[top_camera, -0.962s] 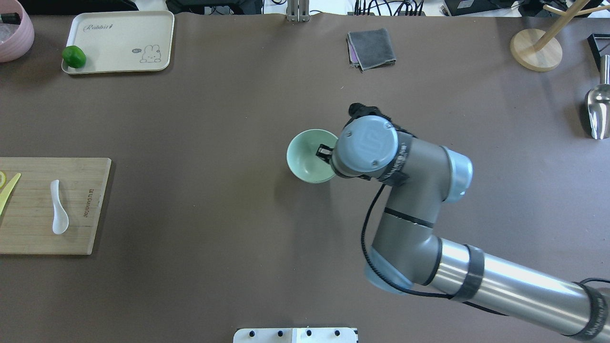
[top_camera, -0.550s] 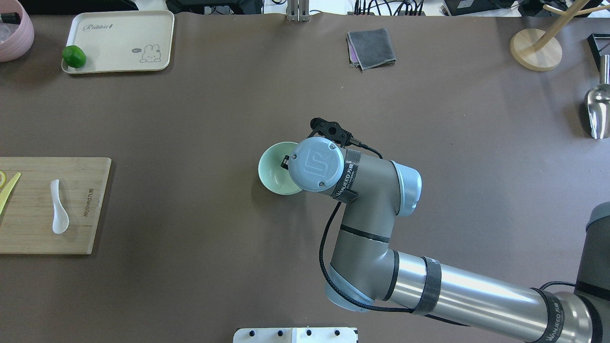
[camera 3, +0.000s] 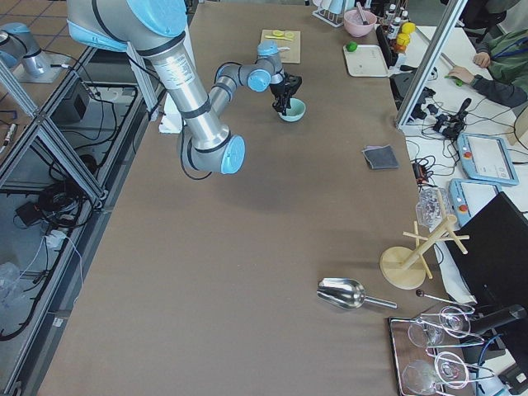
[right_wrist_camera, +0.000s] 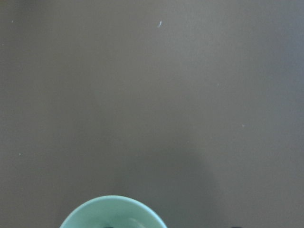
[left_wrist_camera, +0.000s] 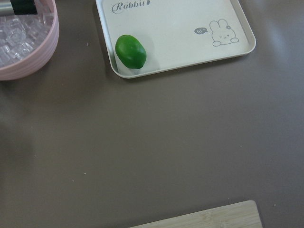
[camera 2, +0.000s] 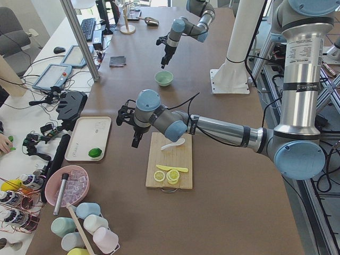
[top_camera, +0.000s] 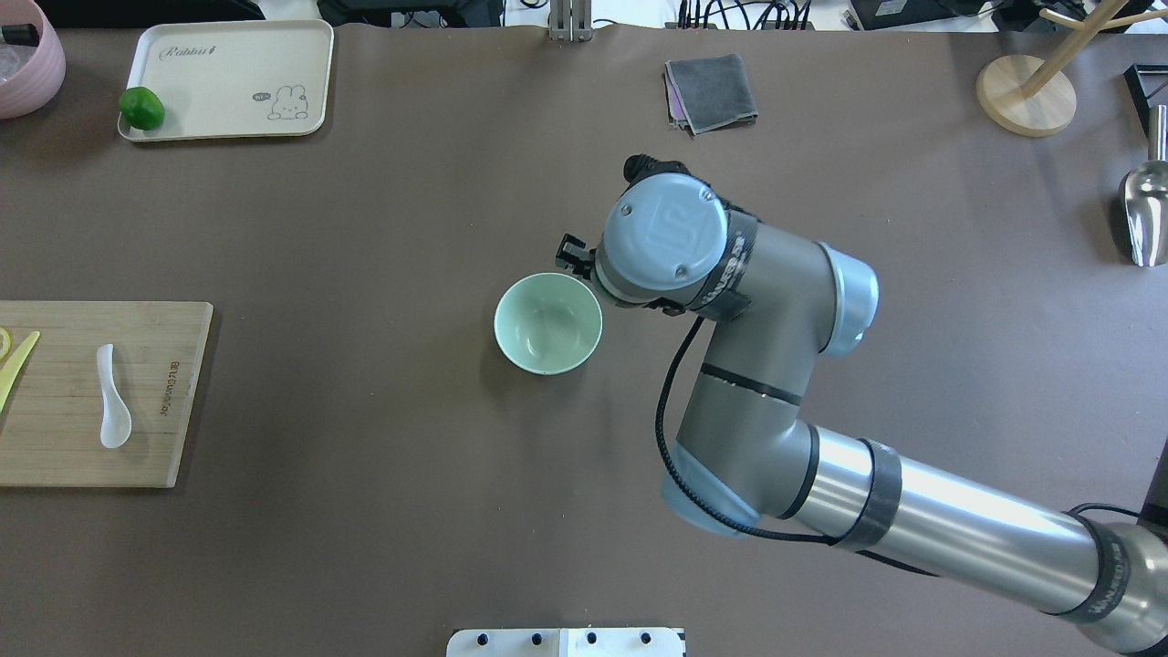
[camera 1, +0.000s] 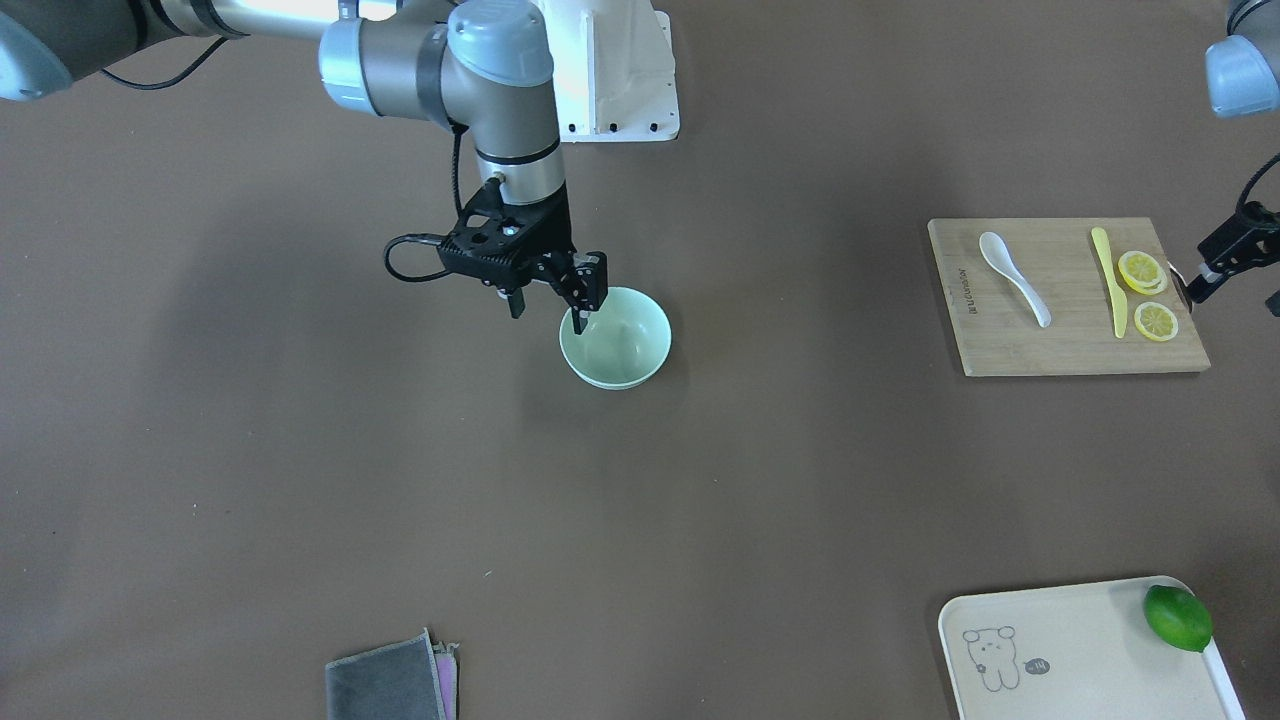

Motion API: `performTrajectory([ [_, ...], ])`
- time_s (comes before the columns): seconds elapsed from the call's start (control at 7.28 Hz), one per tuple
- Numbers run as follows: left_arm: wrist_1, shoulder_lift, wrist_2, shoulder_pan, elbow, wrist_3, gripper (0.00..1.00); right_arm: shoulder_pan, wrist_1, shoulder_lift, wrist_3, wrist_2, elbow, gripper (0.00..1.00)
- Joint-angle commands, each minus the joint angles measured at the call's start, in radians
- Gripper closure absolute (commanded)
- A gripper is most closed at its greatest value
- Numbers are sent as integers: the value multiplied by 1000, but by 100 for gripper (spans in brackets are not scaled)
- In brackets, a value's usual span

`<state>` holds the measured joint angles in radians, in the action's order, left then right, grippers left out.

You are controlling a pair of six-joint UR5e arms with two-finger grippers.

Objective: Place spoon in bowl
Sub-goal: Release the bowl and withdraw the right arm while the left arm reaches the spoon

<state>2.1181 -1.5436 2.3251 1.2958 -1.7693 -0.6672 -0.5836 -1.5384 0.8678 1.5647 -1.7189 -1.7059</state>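
The white spoon (camera 1: pixel 1012 275) lies on a wooden cutting board (camera 1: pixel 1060 350) at the robot's left, scoop toward the robot; it also shows in the overhead view (top_camera: pixel 113 401). The mint-green bowl (camera 1: pixel 615 340) stands empty mid-table, as the overhead view (top_camera: pixel 547 324) shows. My right gripper (camera 1: pixel 547 315) is open and empty, raised just above the bowl's rim on its far right side. My left gripper (camera 1: pixel 1235 295) hovers by the board's outer edge, past the lemon slices; it looks open and empty, partly cut off by the frame.
A pale-yellow knife (camera 1: pixel 1108 280) and lemon slices (camera 1: pixel 1140 270) share the board. A cream tray (top_camera: pixel 228 82) with a lime (top_camera: pixel 141 108) and a pink bowl (top_camera: pixel 27 64) sit far left. A grey cloth (top_camera: pixel 712 91), wooden stand (top_camera: pixel 1027 96) and metal scoop (top_camera: pixel 1145 210) lie far right.
My right gripper, one finger inside the bowl, slid the bowl left toward the board. It has since come off the rim, lifted and drawn back to the right. The spoon has not moved.
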Motion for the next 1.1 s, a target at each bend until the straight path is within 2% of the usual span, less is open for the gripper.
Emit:
performTrajectory([
  [0.0, 56, 57, -135, -163, -60, -332, 2, -251, 10, 119, -342, -228, -38, 0],
  [0.27, 106, 190, -274, -306, -114, -486, 3, -497, 14, 280, -734, -444, -63, 0],
  [0.55, 172, 247, -380, -433, -107, -610, 7, -699, 14, 438, -1065, -609, -78, 0],
  [0.82, 242, 241, -437, -496, -63, -684, 30, -809, 14, 532, -1224, -660, -84, 0],
  [0.96, 261, 226, -437, -498, -32, -684, 32, -812, 14, 536, -1224, -662, -90, 0],
])
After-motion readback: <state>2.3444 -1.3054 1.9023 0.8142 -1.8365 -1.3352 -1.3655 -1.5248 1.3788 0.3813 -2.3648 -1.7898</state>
